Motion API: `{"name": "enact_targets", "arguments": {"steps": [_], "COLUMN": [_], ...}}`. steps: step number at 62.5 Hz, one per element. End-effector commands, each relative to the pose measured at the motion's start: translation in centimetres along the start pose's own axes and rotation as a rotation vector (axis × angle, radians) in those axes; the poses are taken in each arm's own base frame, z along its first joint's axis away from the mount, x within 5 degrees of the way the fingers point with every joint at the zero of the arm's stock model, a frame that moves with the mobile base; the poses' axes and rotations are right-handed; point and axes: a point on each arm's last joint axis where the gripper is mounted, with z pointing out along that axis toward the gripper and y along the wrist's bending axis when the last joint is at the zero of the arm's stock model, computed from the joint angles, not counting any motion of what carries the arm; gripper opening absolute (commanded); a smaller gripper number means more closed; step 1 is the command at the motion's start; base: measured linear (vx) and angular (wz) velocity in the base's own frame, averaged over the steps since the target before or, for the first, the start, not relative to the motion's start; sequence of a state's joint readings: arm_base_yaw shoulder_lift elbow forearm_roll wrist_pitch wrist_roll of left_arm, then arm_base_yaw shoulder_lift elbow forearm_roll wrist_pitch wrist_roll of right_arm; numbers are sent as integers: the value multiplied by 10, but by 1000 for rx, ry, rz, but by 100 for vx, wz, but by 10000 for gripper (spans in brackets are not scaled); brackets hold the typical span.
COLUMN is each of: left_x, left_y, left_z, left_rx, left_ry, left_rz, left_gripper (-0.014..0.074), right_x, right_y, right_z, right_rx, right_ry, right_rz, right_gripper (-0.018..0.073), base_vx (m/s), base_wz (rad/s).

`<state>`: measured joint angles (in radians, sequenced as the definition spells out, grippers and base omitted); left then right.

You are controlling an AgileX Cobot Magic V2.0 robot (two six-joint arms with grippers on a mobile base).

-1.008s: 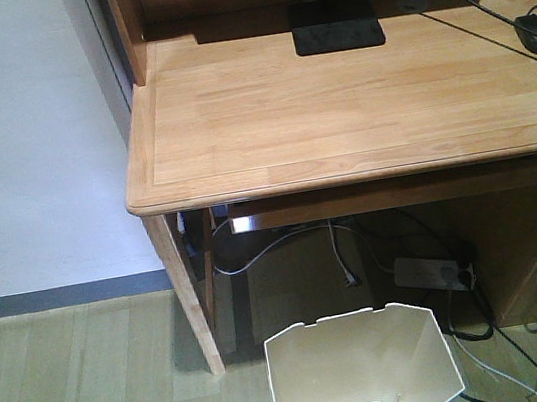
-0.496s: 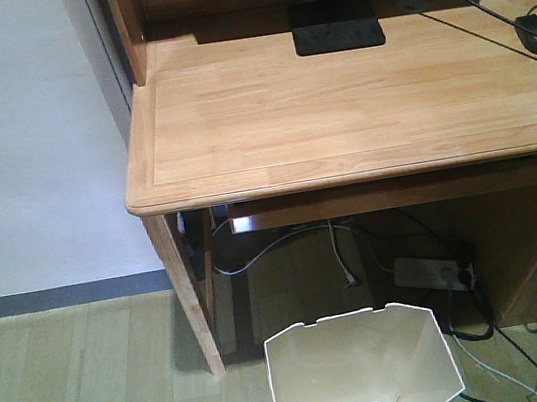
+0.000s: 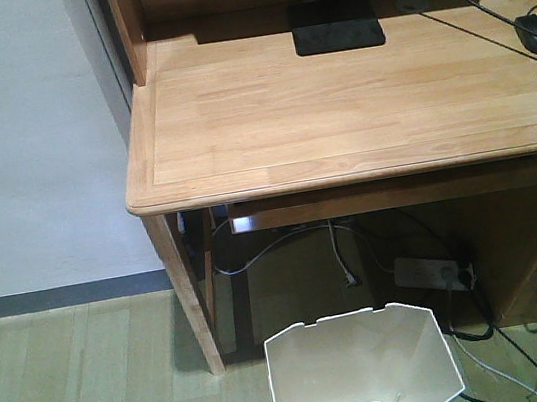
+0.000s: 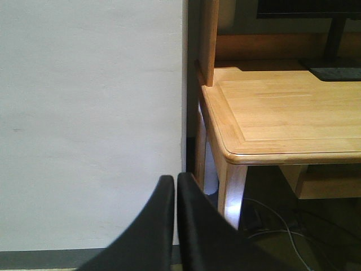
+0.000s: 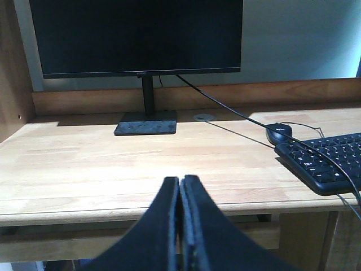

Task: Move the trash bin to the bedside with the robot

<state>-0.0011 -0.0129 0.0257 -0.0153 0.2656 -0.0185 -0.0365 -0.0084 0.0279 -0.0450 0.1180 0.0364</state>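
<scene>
- Wall (image 3: 18,147): plain white, left of the desk, dark skirting at the bottom. No bed in any view.
- Desk (image 3: 334,100): light wood and fills the front view. Not the target.
- Trash bin (image 3: 358,359): cream, upright on the floor at the bottom edge of the front view. It sits just in front of the desk's knee space, near the left leg, with nothing touching it.
- Monitor (image 5: 135,34): dark screen at the back of the desk, with the keyboard (image 5: 327,161) to its right.
- Left gripper (image 4: 175,179): fingers pressed together and empty, up beside the desk corner.
- Right gripper (image 5: 180,180): fingers closed flat with nothing between them, at desk-top height.
- Step: looks like the approach, bin not yet taken.
- Next: an arm must drop well down, spread its fingers and take the bin rim. The base then has to find the bedside.
</scene>
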Motion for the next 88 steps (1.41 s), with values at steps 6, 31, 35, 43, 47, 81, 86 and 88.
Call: {"name": "enact_targets", "arguments": {"steps": [6, 31, 35, 43, 47, 81, 86, 88], "left_x": [-1, -1, -1, -1, -1, -1, -1, -1], "left_y": [0, 0, 0, 0, 0, 0, 0, 0], "left_z": [1, 1, 1, 1, 1, 1, 1, 1], "left_rx": [4, 4, 4, 4, 4, 4, 4, 4], "left_ry": [-65, -65, -65, -65, -65, -65, -65, -65], "left_rz": [-8, -8, -8, -8, -8, -8, -8, -8], "left_gripper": [-7, -7, -7, -7, -7, -7, -7, -7], "right_x": [-6, -43, -49, -59, -63, -54, -51, -51], "right_y": [0, 0, 0, 0, 0, 0, 0, 0], "right_z": [-1, -7, -5, 4, 11, 69, 70, 70], "right_rx": [-1, 4, 5, 4, 2, -11, -11, -11], "right_ry": [-93, -249, -218, -110, -59, 285, 314, 315], "right_rz": [-15, -79, -83, -83, -83, -53, -53, -53], "right_gripper": [-9, -9, -9, -9, -9, -9, -8, -6], "base_vx": [0, 0, 0, 0, 0, 0, 0, 0], "base_wz": [0, 0, 0, 0, 0, 0, 0, 0]}}
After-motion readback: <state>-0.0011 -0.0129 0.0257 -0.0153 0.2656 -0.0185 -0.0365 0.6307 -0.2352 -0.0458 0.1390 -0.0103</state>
